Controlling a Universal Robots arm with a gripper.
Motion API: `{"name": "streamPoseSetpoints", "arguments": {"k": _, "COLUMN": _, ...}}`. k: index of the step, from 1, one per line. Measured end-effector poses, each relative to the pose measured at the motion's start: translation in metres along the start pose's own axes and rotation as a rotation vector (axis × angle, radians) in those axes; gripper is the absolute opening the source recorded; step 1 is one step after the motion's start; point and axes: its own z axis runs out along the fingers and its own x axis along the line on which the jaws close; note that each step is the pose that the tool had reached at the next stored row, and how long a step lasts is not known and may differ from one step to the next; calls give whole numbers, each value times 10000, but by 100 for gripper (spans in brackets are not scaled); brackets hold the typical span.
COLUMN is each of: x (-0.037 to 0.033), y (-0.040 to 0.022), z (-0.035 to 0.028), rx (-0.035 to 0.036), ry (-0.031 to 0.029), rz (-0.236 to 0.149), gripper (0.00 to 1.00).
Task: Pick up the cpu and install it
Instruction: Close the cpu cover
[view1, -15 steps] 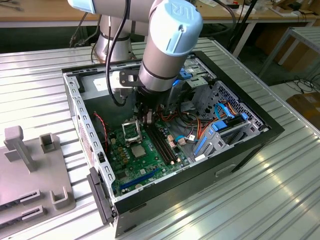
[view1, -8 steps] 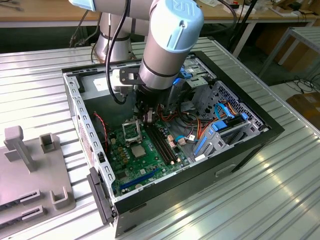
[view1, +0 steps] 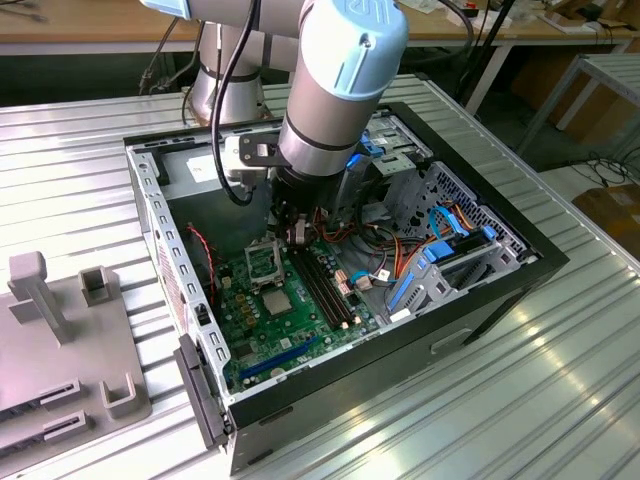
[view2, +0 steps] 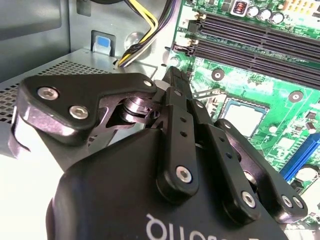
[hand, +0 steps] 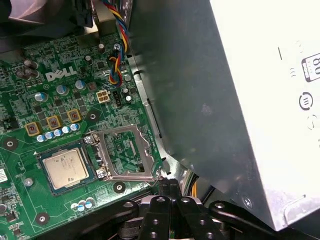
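We see gripper (hand: 167, 186) fingers pressed together, seemingly empty, beside hinged socket frame (hand: 125, 152). CPU (hand: 65, 169) seated in motherboard (hand: 30, 105) socket, load frame swung open alongside.

The power supply (hand: 240, 100) walls one side of the cpu (hand: 66, 169); the raised socket frame (hand: 127, 152) stands beside it; above is open.
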Motion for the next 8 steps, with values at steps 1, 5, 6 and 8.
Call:
{"name": "streamPoseSetpoints", "arguments": {"k": 1, "x": -1, "y": 0, "z": -4, "rx": 2, "ry": 15, "rz": 0, "gripper": 11}}
{"name": "streamPoseSetpoints", "arguments": {"k": 5, "x": -5, "y": 0, "z": -22, "rx": 10, "ry": 75, "rz": 0, "gripper": 11}}
{"name": "streamPoseSetpoints", "arguments": {"k": 6, "x": -6, "y": 0, "z": -26, "rx": 11, "ry": 88, "rz": 0, "gripper": 11}}
{"name": "streamPoseSetpoints", "arguments": {"k": 8, "x": -9, "y": 1, "z": -43, "rx": 16, "ry": 132, "rz": 0, "gripper": 11}}
